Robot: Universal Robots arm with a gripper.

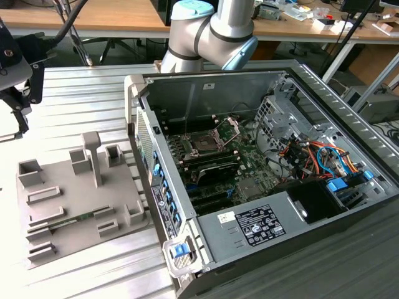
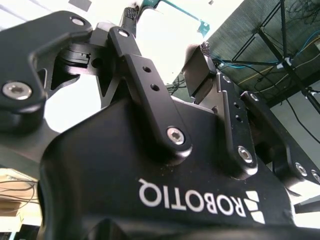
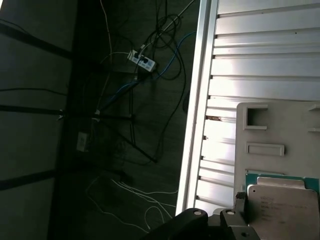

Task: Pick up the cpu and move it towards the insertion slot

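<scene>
Gripper: in the second wrist view, the gripper [image 2: 167, 30] has its two black fingers [image 2: 145, 80] closed on the cpu [image 2: 172, 11], one on each side.
Cpu: in the first wrist view, the cpu [image 3: 282, 205] shows its silver face and green rim. It is above the grey plate [image 3: 280, 130], near the edge of the table [image 3: 260, 75].
Past the edge: a dark floor [image 3: 40, 165] with loose cables [image 3: 170, 65].
Grey plate: in the exterior view, the grey plate [image 1: 81, 193] lies on the table [image 1: 93, 274], on the exterior view's left of the computer case [image 1: 156, 180]. A tall post [image 1: 93, 156] sticks up from it.
Insertion slot: the insertion slot [image 1: 204, 143] sits inside the case, well apart from the plate. Its silver bracket [image 1: 232, 126] is tipped up.
Room: the case is open on top, and its walls stand all around the slot.
Arm: the arm [image 1: 212, 28] stands behind the case.
</scene>
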